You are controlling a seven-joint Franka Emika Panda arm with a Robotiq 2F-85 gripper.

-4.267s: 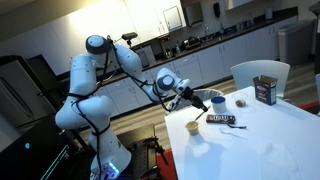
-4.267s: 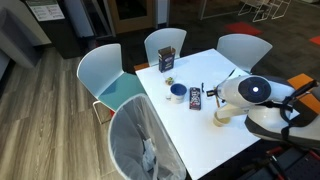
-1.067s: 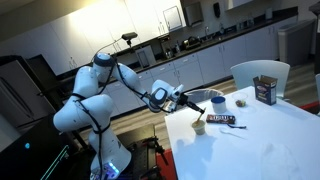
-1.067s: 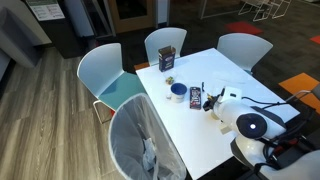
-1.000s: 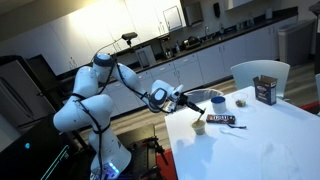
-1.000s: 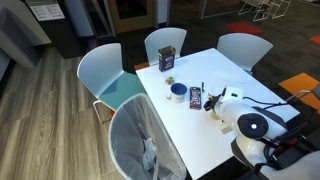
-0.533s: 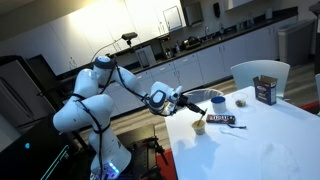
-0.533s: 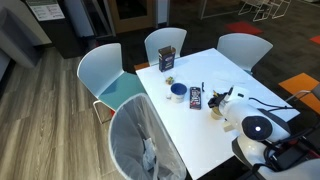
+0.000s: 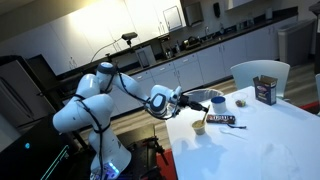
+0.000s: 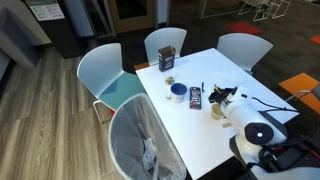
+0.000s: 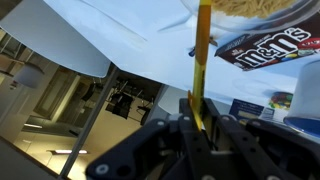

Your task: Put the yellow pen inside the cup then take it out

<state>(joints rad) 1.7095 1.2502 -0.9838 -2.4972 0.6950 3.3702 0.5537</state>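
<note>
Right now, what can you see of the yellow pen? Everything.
In the wrist view the yellow pen is a thin, straight, plain yellow-tan stick. The gripper is shut on one end; the rest runs out past the fingers toward the cup, leaving the frame beside its rim. The outside views show the tip is inside.

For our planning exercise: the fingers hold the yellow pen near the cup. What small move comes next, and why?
Probably raise the yellow pen a little in the cup. The fingers are shut on it just above the cup, its tip already inside.
</note>
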